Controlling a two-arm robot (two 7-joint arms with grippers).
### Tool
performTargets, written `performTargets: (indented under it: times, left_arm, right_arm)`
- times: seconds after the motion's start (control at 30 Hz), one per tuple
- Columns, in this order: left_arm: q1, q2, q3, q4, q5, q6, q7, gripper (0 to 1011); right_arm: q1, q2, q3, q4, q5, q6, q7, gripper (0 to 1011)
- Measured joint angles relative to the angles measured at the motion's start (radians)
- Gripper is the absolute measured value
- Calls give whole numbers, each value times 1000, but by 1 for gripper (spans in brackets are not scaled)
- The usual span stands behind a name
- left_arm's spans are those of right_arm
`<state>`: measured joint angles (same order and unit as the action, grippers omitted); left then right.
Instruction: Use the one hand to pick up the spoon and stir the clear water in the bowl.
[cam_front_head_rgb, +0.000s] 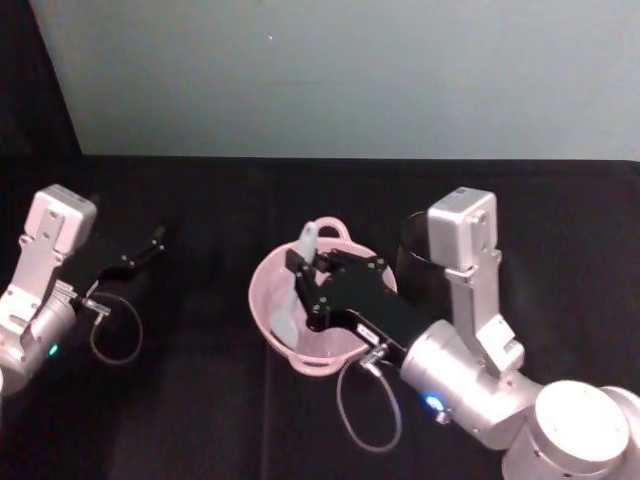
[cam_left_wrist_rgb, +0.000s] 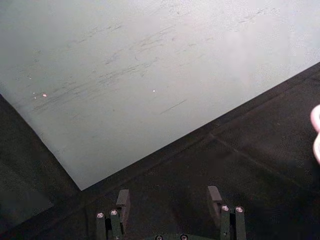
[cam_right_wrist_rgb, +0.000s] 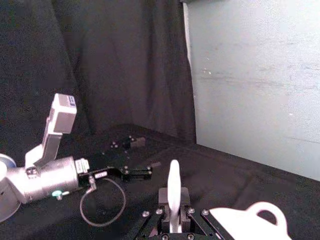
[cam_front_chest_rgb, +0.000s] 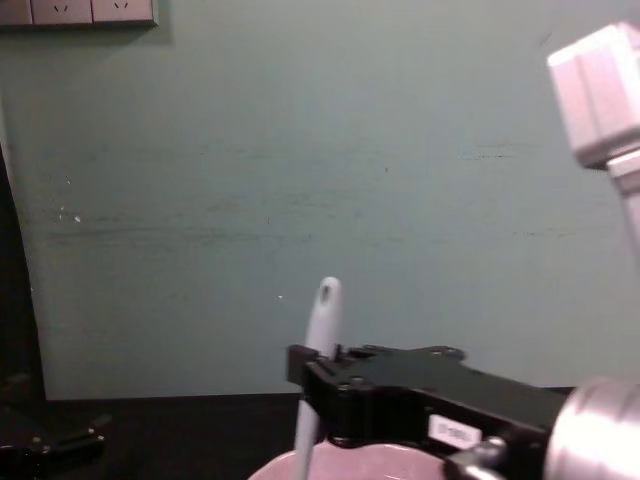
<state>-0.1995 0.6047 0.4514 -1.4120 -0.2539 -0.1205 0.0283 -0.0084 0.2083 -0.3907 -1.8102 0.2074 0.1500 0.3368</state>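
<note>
Your right gripper (cam_front_head_rgb: 303, 292) pinches the spoon (cam_front_head_rgb: 307, 242), which stands near upright, scoop down inside the pink bowl (cam_front_head_rgb: 258, 300); left gripper (cam_front_head_rgb: 140, 252) spread, parked well apart.

Black-clothed table (cam_front_head_rgb: 200, 200) with a pink bowl (cam_front_head_rgb: 258, 300) and, just beside it, a dark mesh cup (cam_front_head_rgb: 413, 255).

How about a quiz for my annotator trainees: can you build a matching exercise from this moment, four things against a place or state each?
1. spoon
2. bowl
3. left gripper
4. black cup

A. open, off to the left
B. pale pink, beneath the right gripper
C. just right of the bowl
D. clamped, handle end up

Pairs: 1-D, 2-B, 3-A, 4-C.
</note>
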Motion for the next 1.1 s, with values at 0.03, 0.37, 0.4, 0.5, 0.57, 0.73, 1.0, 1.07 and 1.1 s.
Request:
performTargets:
  times: [0.03,0.37,0.4,0.5,0.57,0.73,1.0,1.07,1.1]
  left_arm:
    - [0,0,0,0,0,0,0,1011]
    - [0,0,0,0,0,0,0,1011]
    - [0,0,0,0,0,0,0,1011]
    - [0,0,0,0,0,0,0,1011]
    - [0,0,0,0,0,0,0,1011]
    - [0,0,0,0,0,0,0,1011]
    - [0,0,0,0,0,0,0,1011]
    - [0,0,0,0,0,0,0,1011]
    - [0,0,0,0,0,0,0,1011]
  right_arm:
    - [5,-5,-5,10,0,-5,-1,112]
    - [124,-66,-39,176,-17,-73,-52,112]
    - [133,-69,-39,187,-20,-77,-55,112]
    - [158,-77,-38,219,-32,-85,-68,112]
    - [184,-84,-30,249,-49,-93,-87,112]
    - [201,-78,-12,261,-82,-97,-117,112]
    - [173,-46,35,213,-119,-45,-141,112]
    - [156,-33,46,183,-116,-25,-132,112]
    - [148,-28,50,172,-113,-18,-126,112]
